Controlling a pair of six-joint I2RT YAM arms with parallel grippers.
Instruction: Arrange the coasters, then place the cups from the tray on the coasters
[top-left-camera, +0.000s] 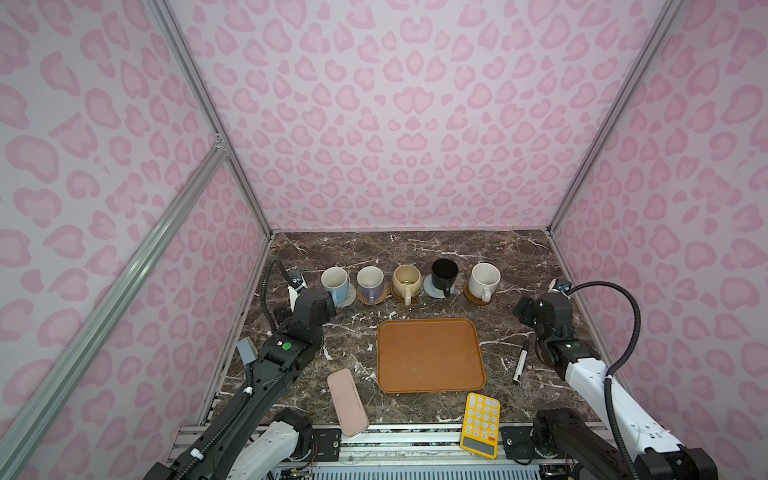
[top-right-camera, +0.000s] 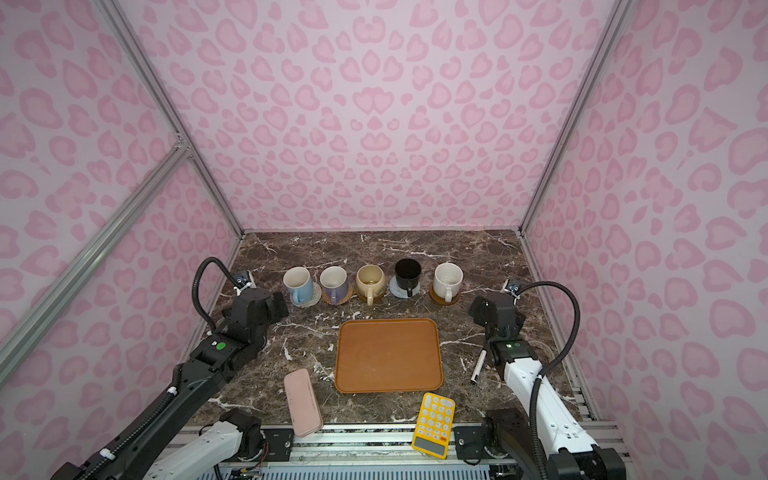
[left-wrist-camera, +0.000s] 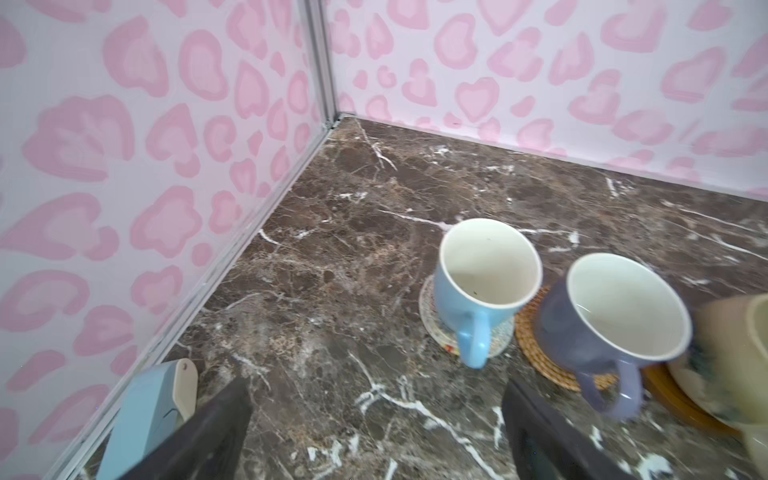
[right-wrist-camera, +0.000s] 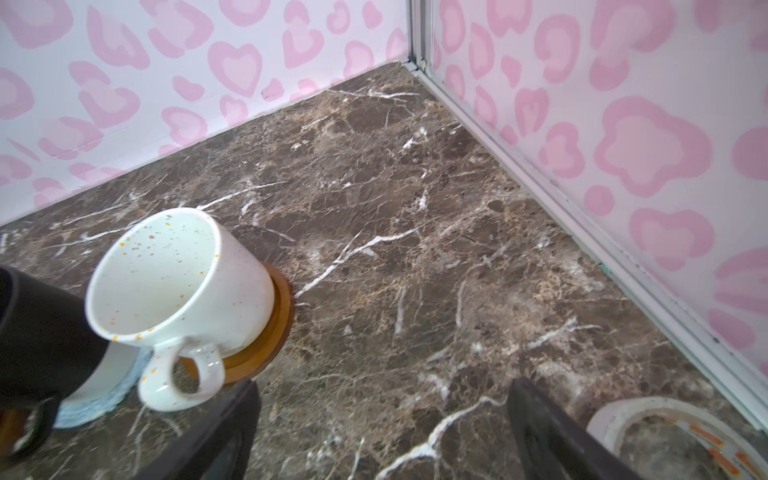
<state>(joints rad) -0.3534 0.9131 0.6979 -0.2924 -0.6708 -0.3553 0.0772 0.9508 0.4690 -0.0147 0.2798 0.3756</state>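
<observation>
Calculator (top-left-camera: 480, 424), marker (top-left-camera: 521, 361) beside tray (top-left-camera: 430, 353)

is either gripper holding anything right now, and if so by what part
Nothing is held: the left gripper and the right gripper are both open, each empty above the marble tabletop.

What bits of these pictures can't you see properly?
Cream-yellow mug: left wrist view, blurred and cut off by the picture's edge.
Black mug: right wrist view, cut off by the edge.
Tape roll: right wrist view, cut off by the edge.
Light blue object: left wrist view, partly behind a finger of the left pincer; cannot tell what it is.
Calculator keys: both top views, too small to read.
</observation>
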